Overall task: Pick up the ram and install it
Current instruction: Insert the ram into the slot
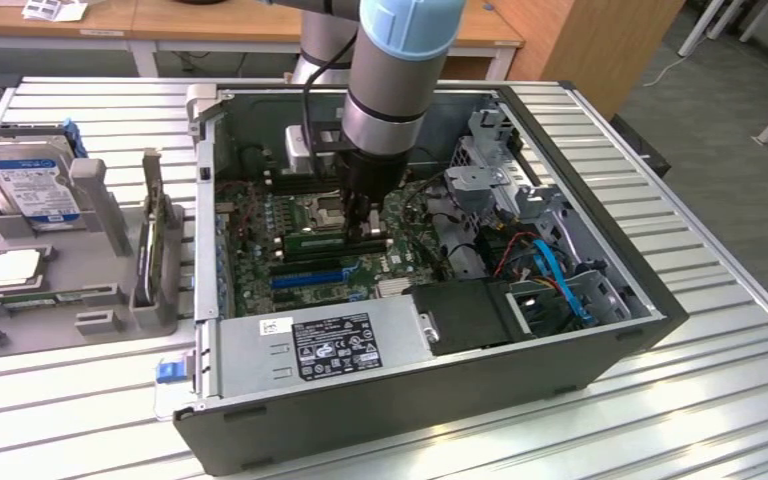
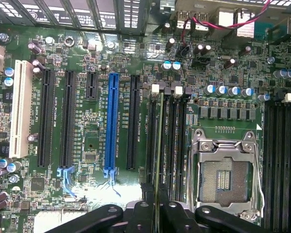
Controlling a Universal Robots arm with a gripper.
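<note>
Arm's down inside the open PC case, gripper low over the mobo, about mid-board. In the wrist view the gripper has its black fingers pinched in on the ram. The stick is seen edge-on there, a thin greenish line running straight out from between the pads.

It lines up w/ the bank of black memory slots. That bank has white latches at the far end and sits between the blue expansion slot and the CPU socket. The ram is over a slot on the side of the bank away from the socket. Seated or just above it? Can't tell.

From the exterior view the ram shows as a short green strip sticking out of the gripper toward that view's left. It runs roughly parallel to the blue expansion slot, which is just nearer the camera.

The CPU socket is bare, lever frame shut. A second bank of black slots sits on the socket's other side. A white slot is out at the board's edge.

Elsewhere, the PSU w/ its label sits at the case's near corner, and a blue cable is at the exterior view's right. The hard drive stands in a grey fixture on the slatted table, well apart from the case at the exterior view's left.
</note>
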